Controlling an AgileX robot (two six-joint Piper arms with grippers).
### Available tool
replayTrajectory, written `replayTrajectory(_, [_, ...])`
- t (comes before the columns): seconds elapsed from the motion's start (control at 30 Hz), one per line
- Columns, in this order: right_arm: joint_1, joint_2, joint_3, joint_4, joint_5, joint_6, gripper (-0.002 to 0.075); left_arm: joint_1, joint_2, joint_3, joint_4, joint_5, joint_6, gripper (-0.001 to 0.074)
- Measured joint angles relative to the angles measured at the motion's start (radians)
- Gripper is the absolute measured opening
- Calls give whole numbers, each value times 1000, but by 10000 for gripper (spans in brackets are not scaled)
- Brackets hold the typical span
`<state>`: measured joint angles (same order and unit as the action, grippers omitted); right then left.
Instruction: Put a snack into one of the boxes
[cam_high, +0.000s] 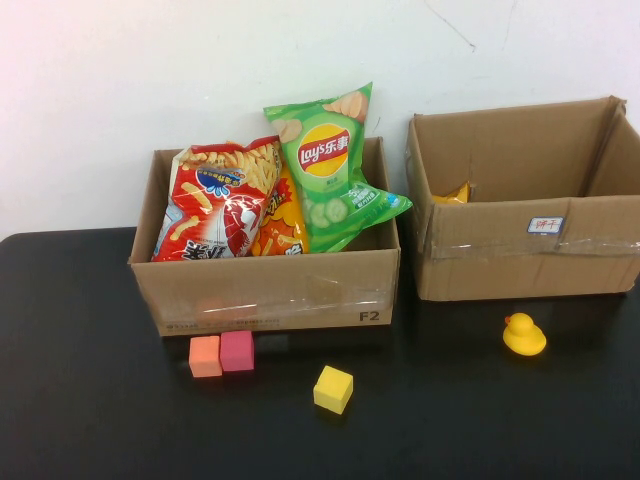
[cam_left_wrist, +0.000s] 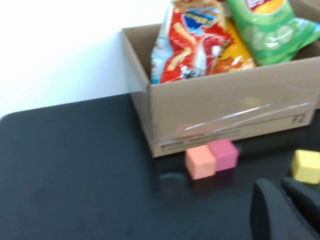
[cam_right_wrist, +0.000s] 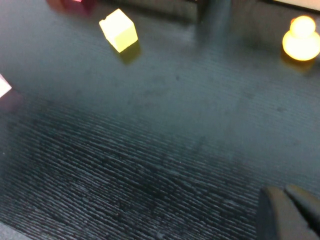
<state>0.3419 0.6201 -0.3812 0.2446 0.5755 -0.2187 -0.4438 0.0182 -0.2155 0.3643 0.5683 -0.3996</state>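
Observation:
Three snack bags stand in the left cardboard box (cam_high: 270, 290): a green Lay's bag (cam_high: 335, 170), a red bag (cam_high: 215, 205) and an orange bag (cam_high: 278, 225) between them. The right cardboard box (cam_high: 520, 265) shows a bit of yellow packaging (cam_high: 455, 193) inside. Neither gripper appears in the high view. In the left wrist view, my left gripper (cam_left_wrist: 280, 184) is shut and holds nothing, high over the table in front of the left box (cam_left_wrist: 225, 115). My right gripper (cam_right_wrist: 284, 190) is likewise shut on nothing above bare black table.
On the black table before the boxes lie an orange cube (cam_high: 205, 356) touching a pink cube (cam_high: 237, 350), a yellow cube (cam_high: 333, 389) and a yellow rubber duck (cam_high: 523, 335). A white wall rises behind the boxes.

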Motion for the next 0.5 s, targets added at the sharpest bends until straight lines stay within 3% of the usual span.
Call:
replayTrajectory(0.17, [0, 0, 0, 0, 0, 0, 2, 186, -29, 85, -201, -96, 222, -1])
replayTrajectory(0.3, [0, 0, 0, 4, 0, 0, 2, 323, -29, 176, -314, -202, 294, -1])
replayTrajectory(0.5, [0, -1, 0, 4, 0, 0, 2, 419, -29, 238, -364, -238, 318, -1])
